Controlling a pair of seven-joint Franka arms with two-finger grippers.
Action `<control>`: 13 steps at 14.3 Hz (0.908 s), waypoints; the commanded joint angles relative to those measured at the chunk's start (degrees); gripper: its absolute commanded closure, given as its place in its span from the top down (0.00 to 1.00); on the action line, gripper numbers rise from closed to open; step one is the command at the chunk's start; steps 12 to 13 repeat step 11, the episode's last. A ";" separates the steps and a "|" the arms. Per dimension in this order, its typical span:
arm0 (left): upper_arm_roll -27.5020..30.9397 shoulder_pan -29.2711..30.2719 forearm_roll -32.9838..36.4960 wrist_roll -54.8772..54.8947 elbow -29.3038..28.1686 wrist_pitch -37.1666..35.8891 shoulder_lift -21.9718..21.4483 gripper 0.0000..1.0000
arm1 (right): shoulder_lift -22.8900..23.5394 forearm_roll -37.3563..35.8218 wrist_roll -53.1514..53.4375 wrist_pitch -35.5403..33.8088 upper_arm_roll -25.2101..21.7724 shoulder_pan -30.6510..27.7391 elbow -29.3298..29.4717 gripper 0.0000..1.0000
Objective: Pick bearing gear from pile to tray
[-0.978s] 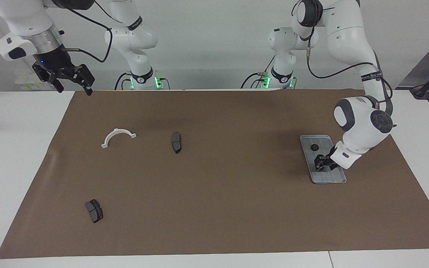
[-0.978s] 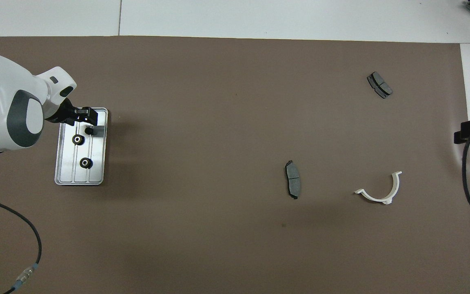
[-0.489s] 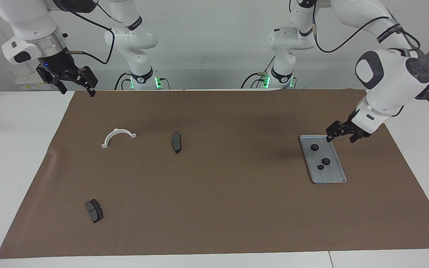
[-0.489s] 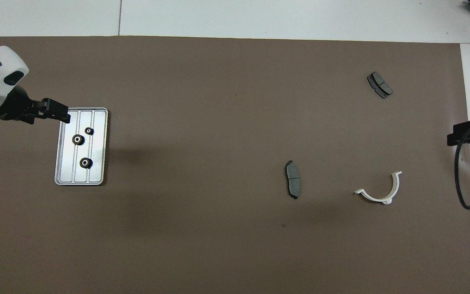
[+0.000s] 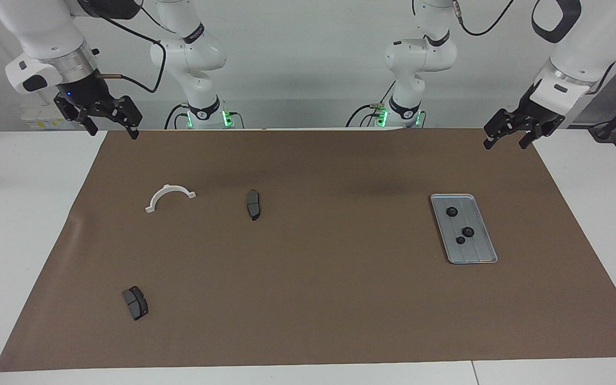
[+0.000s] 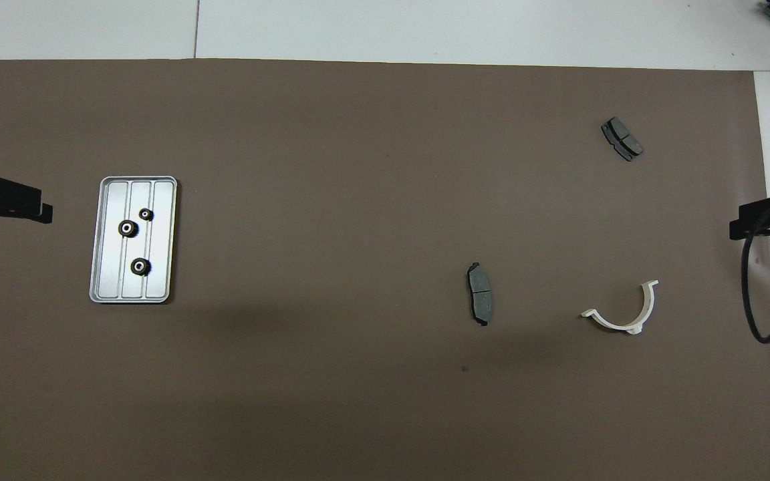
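Three gears in the tray, both grippers up and holding nothing.

You've got the tray (image 5: 480, 255) flat on the brown mat (image 5: 318, 299) toward the left arm's end, three small black gears (image 5: 468, 231) inside it: two close together, one nearer the robots. Left gripper (image 5: 507, 136) hangs over the mat's edge beside the tray, fingers spread. Right gripper (image 5: 111, 125) hangs over the mat's edge at its own end, fingers spread too. Still loose on the mat toward the right arm's end: white half-ring bracket (image 5: 169, 197), one brake pad (image 5: 253, 204) beside it, a second pad (image 5: 135, 302) farther from the robots.
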 commanded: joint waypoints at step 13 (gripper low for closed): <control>-0.41 -0.21 4.77 -0.60 -0.77 0.37 -0.33 1.00 | -1.13 -0.11 -0.26 1.03 0.16 -0.72 -1.41 1.00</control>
